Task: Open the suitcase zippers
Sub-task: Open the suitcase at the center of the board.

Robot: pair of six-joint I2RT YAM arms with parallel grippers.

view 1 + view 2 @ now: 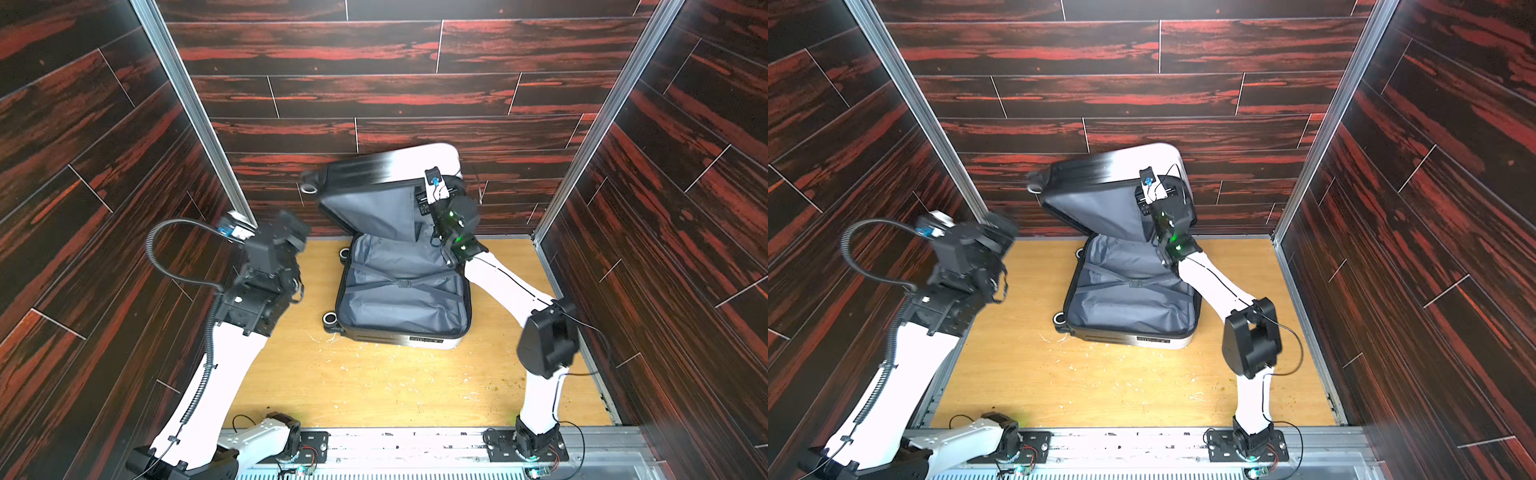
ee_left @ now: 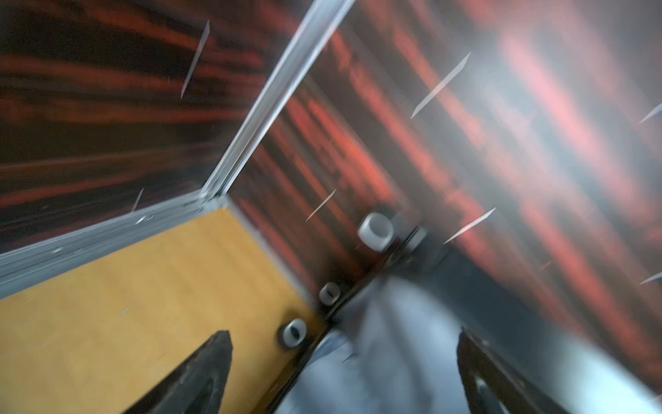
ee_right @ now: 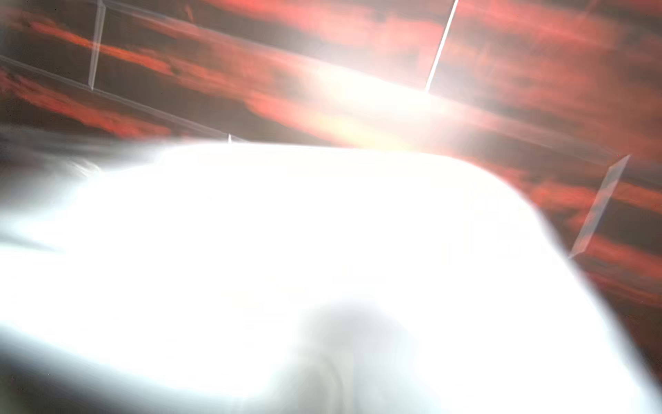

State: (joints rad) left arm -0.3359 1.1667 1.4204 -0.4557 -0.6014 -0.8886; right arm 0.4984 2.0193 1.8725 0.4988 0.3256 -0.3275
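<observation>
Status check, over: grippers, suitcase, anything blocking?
Left gripper open, off the suitcase. Right gripper at raised lid edge, grip unclear. Case stands open. No obstruction seen.

I see the suitcase shell [image 1: 386,166] as glossy hard plastic, its lining [image 1: 399,307] matt grey cloth, creased. Tabletop [image 1: 374,382] is pale wood-grain, scuffed with white flecks. Wall panels [image 1: 374,95] dark wood-look, slight sheen; 2 back corner posts [image 1: 189,104] look brushed metal.

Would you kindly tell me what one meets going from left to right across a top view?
The left end effector → the suitcase → the right arm's elbow joint.
</observation>
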